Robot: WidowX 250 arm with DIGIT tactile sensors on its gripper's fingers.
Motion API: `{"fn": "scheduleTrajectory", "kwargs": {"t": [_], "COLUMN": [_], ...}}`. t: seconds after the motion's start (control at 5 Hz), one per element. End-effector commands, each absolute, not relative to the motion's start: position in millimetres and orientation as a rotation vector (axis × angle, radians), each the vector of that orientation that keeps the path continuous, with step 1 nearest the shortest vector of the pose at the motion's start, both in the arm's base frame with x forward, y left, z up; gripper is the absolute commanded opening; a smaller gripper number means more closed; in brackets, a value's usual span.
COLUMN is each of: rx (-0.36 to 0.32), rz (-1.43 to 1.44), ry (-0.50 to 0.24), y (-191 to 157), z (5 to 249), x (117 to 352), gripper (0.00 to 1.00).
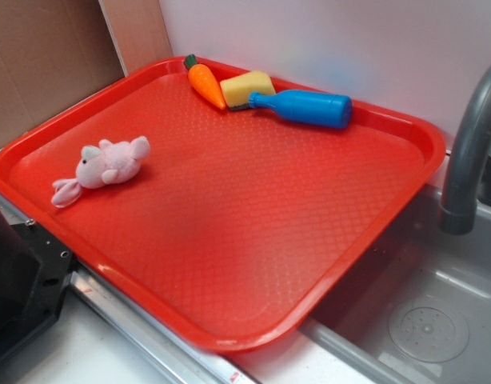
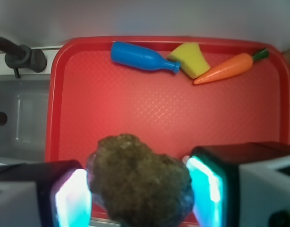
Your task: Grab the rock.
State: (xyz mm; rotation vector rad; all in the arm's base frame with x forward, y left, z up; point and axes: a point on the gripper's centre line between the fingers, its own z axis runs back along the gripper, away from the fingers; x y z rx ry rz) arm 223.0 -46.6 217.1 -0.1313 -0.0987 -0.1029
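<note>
The rock (image 2: 139, 182) is blurred, its bottom cut off by the wrist view's lower edge.

Hand (image 2: 140, 189) above the tray, both fingers (image 2: 72, 198) clamped against the rock (image 2: 138, 182)

A red tray (image 2: 69, 118) with a diamond-textured floor spreads out ahead of my jaws. Along its far rim lie three things in a loose row. A blue bottle (image 2: 142, 57) rests on its side ahead and slightly to the left, neck pointing right. Its neck touches a yellow wedge (image 2: 191, 57) straight ahead. An orange carrot (image 2: 226, 68) lies ahead and to the right, leaning against the wedge. From the exterior view, a pink plush bunny (image 1: 104, 167) lies on the tray's floor, well apart from those three.
</note>
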Motion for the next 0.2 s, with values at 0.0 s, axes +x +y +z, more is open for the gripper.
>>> {"fn": "scheduleTrajectory", "kwargs": {"t": [0.0], "rx": [-0.038], "rz": [-0.09], "ry": [-0.155], "y": [-12.1], "z": [225.7], "x": [200.9], "gripper": [0.0]}}
